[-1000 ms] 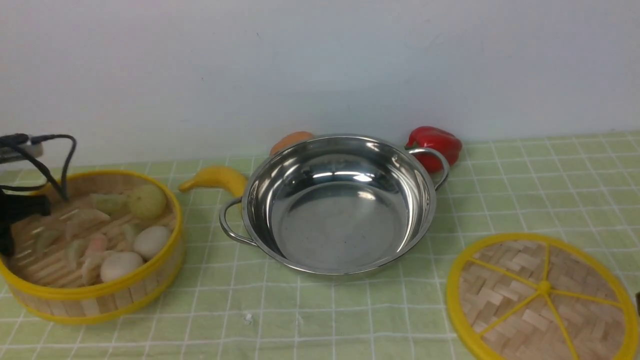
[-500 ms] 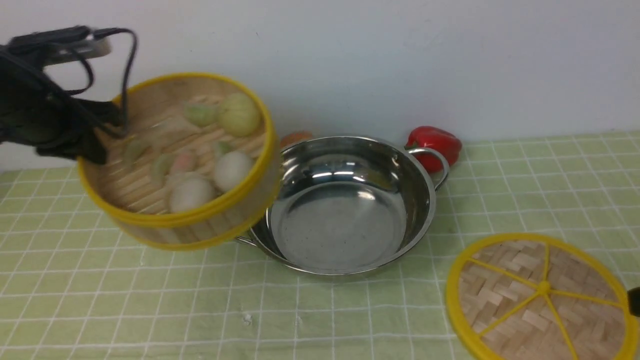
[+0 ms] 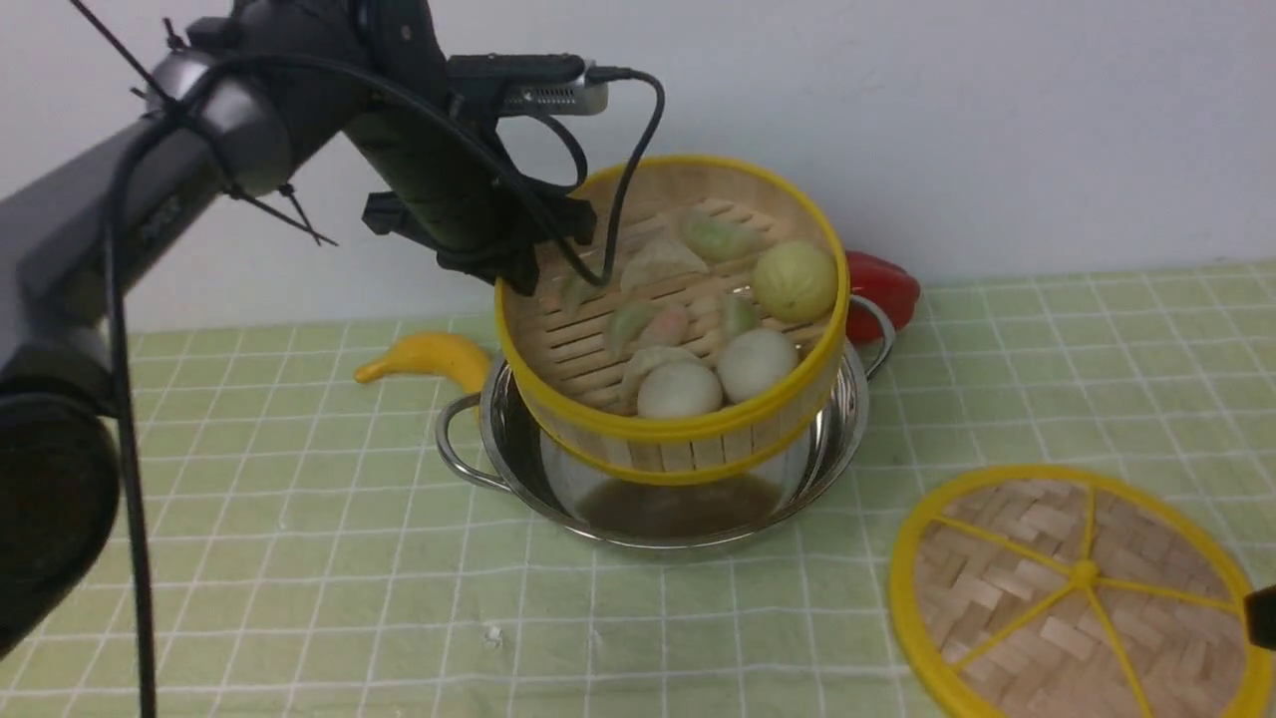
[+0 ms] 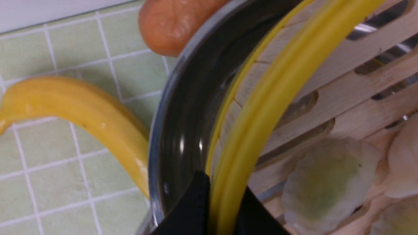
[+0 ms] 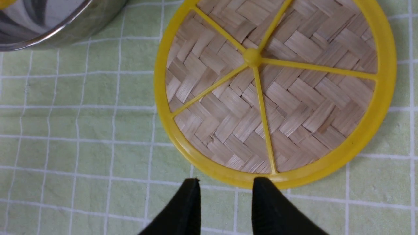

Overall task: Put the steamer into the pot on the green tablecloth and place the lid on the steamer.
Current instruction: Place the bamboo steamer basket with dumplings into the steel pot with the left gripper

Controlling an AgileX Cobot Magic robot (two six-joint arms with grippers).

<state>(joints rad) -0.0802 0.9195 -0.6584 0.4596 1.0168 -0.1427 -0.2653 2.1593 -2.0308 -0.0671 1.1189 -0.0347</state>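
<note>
Above the wide, shiny stainless-steel pot with two loop handles [image 3: 678, 524]: round bamboo-slat steamer with yellow rims [image 3: 688, 429], held up by the left gripper [image 4: 225, 202]. Jaws nearly closed, one finger each side of the yellow rim, clamped on the wall at the steamer's left side. Steamer overlaps most of the pot opening in the front view; its near wall shows over the pot's interior. Slatted floor visible, loaded with toy food: two white buns [image 3: 679, 389] near the front wall, a pale green round bun [image 3: 795, 281] toward the right, pale green and whitish dumplings [image 3: 663, 261], one pinkish piece [image 3: 666, 325].

Pot sits on the pale green tablecloth with white grid lines [image 3: 299, 558]. Yellow toy banana [image 3: 429, 357] lies just beside the pot, left side. Red bell pepper [image 3: 882, 294] behind the pot's right handle, partly hidden by steamer. Orange rounded item [image 4: 173, 26] by the pot's far-left edge, seen in left wrist view only; can't tell what it is.

Lid, flat woven-bamboo disc with yellow rim, spokes and hub [image 3: 1084, 588], lies flat on the cloth to the right of the pot, well apart. Right gripper [image 5: 226, 195] is well above the table, short of the lid's near edge, fingers apart, nothing between them.
</note>
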